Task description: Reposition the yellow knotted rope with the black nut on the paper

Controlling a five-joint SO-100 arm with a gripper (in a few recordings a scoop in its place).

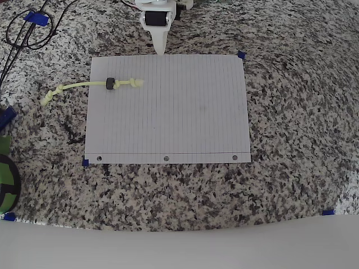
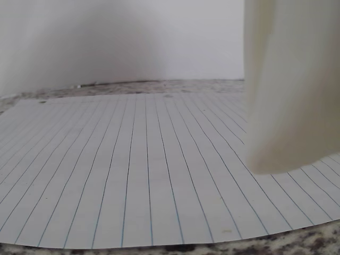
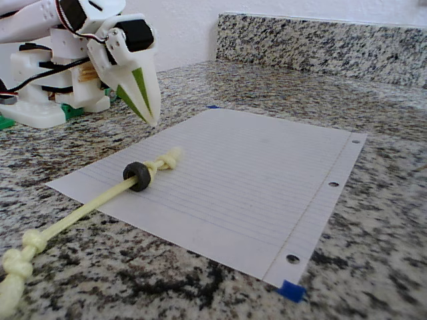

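The pale yellow-green knotted rope (image 1: 84, 85) lies across the left edge of the paper (image 1: 179, 117). Its right knot (image 1: 133, 83) and the black nut (image 1: 110, 84) threaded on it rest on the sheet, while its left knot (image 1: 49, 98) lies on the granite. In the fixed view the rope (image 3: 87, 207) runs through the nut (image 3: 139, 176) on the paper (image 3: 267, 180). My white gripper (image 1: 160, 50) hangs at the paper's far edge, shut and holding nothing, up and to the right of the nut. Its tip (image 3: 151, 119) points down above the paper's edge. One white finger (image 2: 287, 106) shows over the lined paper (image 2: 133, 175).
A thin black cable loop (image 1: 28, 33) lies at the top left of the granite counter. Blue tape bits (image 1: 242, 55) mark the paper's corners. A green and black object (image 1: 5, 179) sits at the left edge. The arm's white base (image 3: 40, 100) and a granite backsplash (image 3: 320, 47) stand behind.
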